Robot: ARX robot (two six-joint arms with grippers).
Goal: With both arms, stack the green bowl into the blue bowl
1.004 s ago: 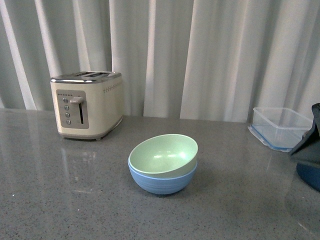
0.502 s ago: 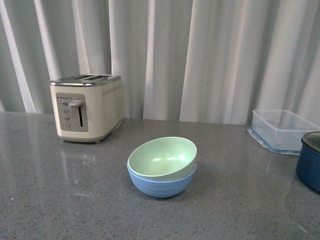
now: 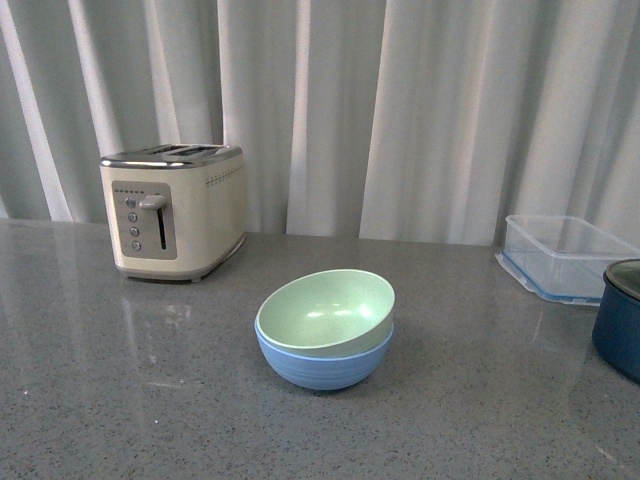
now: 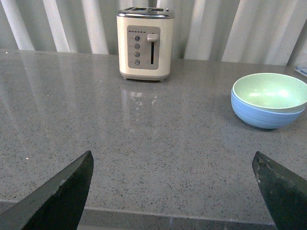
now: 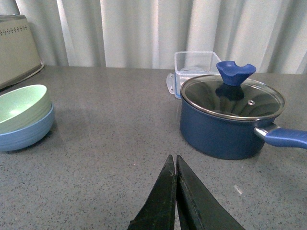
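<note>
Nearest in, the left gripper (image 4: 172,191) is hanging spread wide and empty, the right gripper (image 5: 174,196) is sitting pinched closed on nothing. At centre frame one green bowl (image 3: 326,311) is nesting, slightly tilted, inside one blue bowl (image 3: 322,363). Both are looking light, stiff and smooth; the rim is the place to pinch. Further back: one navy pot (image 3: 620,318), one clear container (image 3: 561,255), one toaster (image 3: 173,209).

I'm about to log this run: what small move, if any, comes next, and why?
Probably none beyond holding both arms back. The green bowl already sits nested in the blue bowl, slightly tilted. The left gripper is open and empty, the right gripper is shut on nothing, and both are away from the bowls.
</note>
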